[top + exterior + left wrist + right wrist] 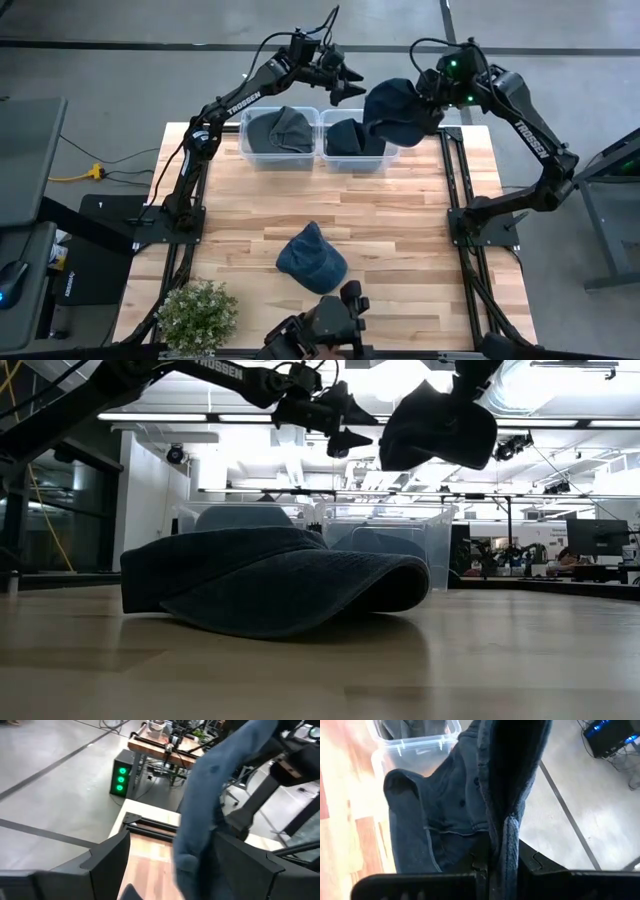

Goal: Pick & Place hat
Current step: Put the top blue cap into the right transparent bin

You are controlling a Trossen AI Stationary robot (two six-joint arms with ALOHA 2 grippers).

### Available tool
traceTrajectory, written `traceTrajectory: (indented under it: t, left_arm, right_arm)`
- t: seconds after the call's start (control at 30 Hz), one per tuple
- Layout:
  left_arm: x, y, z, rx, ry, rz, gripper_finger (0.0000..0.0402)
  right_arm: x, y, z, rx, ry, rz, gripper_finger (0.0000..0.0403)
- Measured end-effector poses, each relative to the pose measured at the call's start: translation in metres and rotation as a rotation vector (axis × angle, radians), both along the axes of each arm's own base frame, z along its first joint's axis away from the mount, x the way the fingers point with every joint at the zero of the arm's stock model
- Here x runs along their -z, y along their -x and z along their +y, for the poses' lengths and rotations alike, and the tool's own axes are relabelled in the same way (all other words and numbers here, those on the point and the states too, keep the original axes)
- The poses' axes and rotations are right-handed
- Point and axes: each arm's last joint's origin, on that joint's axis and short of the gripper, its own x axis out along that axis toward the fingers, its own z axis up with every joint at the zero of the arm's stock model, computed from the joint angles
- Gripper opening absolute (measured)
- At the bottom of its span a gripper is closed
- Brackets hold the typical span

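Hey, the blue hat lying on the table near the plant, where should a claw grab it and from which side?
Probably the soft crown of the blue hat, from straight above. It lies flat on the table, brim edges hugging the wood, while the crown bulges up, giving fabric to pinch. The left claw is open and free.

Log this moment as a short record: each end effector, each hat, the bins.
right end effector: shut on carried hat, raised above the right bin
carried hat: dark blue, hanging in the air
left end effector: open, empty, raised above the bins, close to the carried hat
right bin: clear, holds a dark hat
left bin: clear, holds a grey-green hat
hat on table: blue, lying alone on the wood near the front edge
potted plant: front left corner
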Motion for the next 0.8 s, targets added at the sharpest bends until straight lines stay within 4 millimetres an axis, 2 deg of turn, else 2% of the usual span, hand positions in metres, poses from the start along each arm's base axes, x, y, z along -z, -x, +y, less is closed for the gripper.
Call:
traceTrajectory:
  t: [0.2, 0.53, 0.8]
  left_arm:
    - [0.000, 0.000, 0.001, -0.025, -0.053, 0.007, 0.0286]
    - [0.004, 0.001, 0.002, -0.067, -0.145, 0.060, 0.0286]
    - [0.005, 0.001, -0.001, 0.041, -0.130, 0.045, 0.0286]
  right_arm:
    - [-0.001, -0.002, -0.001, -0.017, 0.012, -0.013, 0.0028]
    - [0.009, -0.012, -0.013, -0.038, -0.002, 0.024, 0.0028]
    - [0.014, -0.022, -0.027, -0.036, 0.060, 0.050, 0.0028]
